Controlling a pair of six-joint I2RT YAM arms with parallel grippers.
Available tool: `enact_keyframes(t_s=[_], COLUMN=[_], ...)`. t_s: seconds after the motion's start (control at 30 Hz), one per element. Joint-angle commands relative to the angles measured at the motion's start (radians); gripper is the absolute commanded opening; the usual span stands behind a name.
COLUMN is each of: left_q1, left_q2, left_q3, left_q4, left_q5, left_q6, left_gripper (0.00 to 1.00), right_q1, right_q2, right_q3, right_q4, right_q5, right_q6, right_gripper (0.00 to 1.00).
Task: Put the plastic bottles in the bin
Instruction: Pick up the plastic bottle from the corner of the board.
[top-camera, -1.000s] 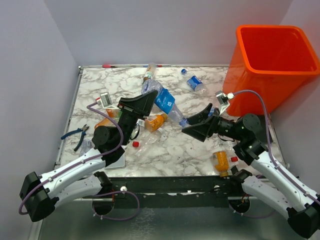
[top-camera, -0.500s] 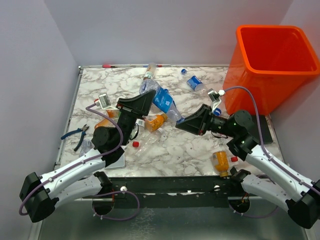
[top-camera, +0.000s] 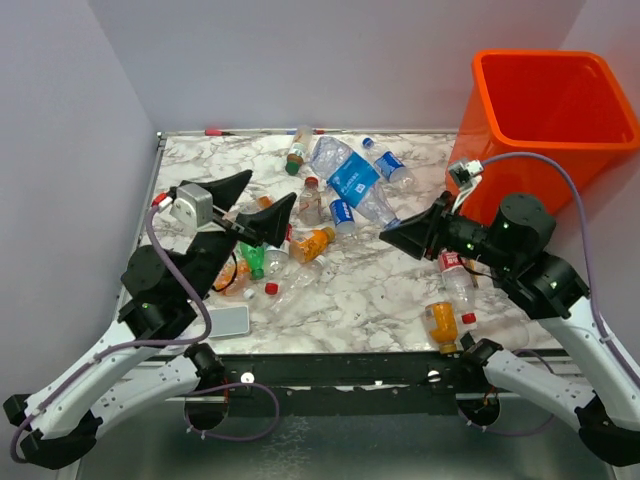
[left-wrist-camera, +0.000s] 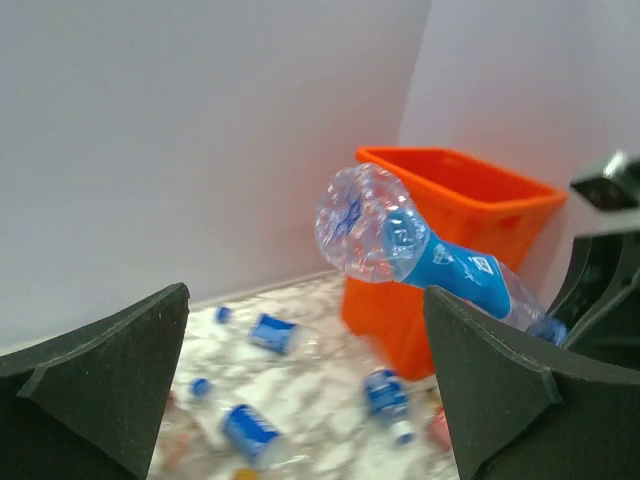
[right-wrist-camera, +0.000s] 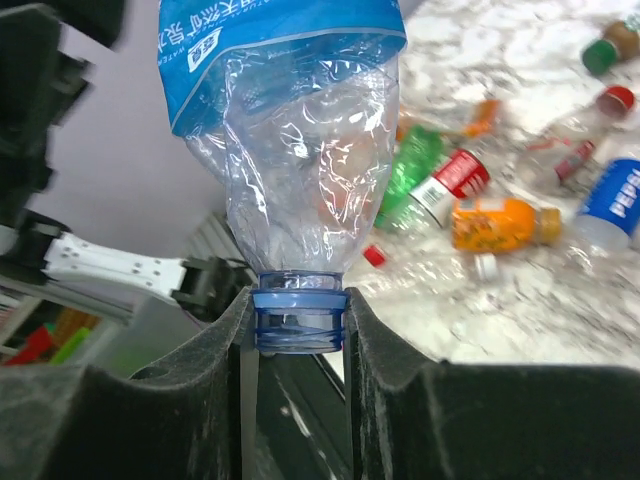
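Crushed clear bottle (top-camera: 352, 180) with a blue label was up in the air over the far middle of the marble worktop (top-camera: 350, 305), and it was the right claw (top-camera: 398, 238) that held it, fingers (right-wrist-camera: 225, 400) clamped on the neck right at the blue ring, the body jutting out toward the back left. Over at the far right stood the orange bin (top-camera: 545, 120), with the bottle short of it, off to its left. On the other side the left claw (top-camera: 262, 202) hung wide apart, nothing between its pads, raised above the near-left clutter. Down on the worktop more bottles lay scattered: an orange bottle (top-camera: 316, 242) and a green bottle (top-camera: 254, 262) near the middle, a blue-labelled one (top-camera: 390, 165) at the back, a red-labelled bottle (top-camera: 455, 278) and another orange one (top-camera: 440, 322) by the near right edge. A red-capped bottle lay just beside the green bottle.
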Motion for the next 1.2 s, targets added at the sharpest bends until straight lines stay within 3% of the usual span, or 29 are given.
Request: enact_keyframes(t_s=[0.0,0.13,0.33,0.57,0.73,0.83,1.03,1.17], left_q1=[-0.003,-0.004,-0.034,-0.232,-0.260,-0.261,-0.261,-0.261], left_q2=[-0.012,0.011,0.094,0.194,0.259,0.291,0.345,0.356], left_q3=[0.061,0.016,0.010,-0.012,-0.013,-0.010,-0.004,-0.038], left_q4=[-0.339,-0.345,-0.408,-0.458,-0.404,-0.347,-0.268,-0.187], left_q5=[0.224,0.316,0.338,0.120,0.062,0.035,-0.013,-0.018], left_q6=[0.593,0.861,1.093,1.274,1.354,1.410,1.451,1.445], left_gripper=[0.99,0.99,0.99,0.99,0.98,0.86,0.51,0.35], right_q1=[0.003,0.003,0.003,0.002,0.003,0.003,0.003,0.003], right_q2=[0.110,0.206,0.284,0.334,0.348,0.340,0.310,0.291], right_q3=[0.111,0.186,0.252,0.299,0.314,0.311,0.303,0.301], right_q4=[-0.411,-0.505,-0.536,-0.549,-0.564,-0.572,-0.572,-0.555], right_q5=[0.084,0.071,0.038,-0.043,-0.073,-0.079,-0.087,-0.111], right_q6=[-0.170,-0.214,-0.230,-0.258,-0.278,-0.284,-0.277,-0.258], right_gripper=[0.00,0.00,0.00,0.00,0.00,0.00,0.00,0.00])
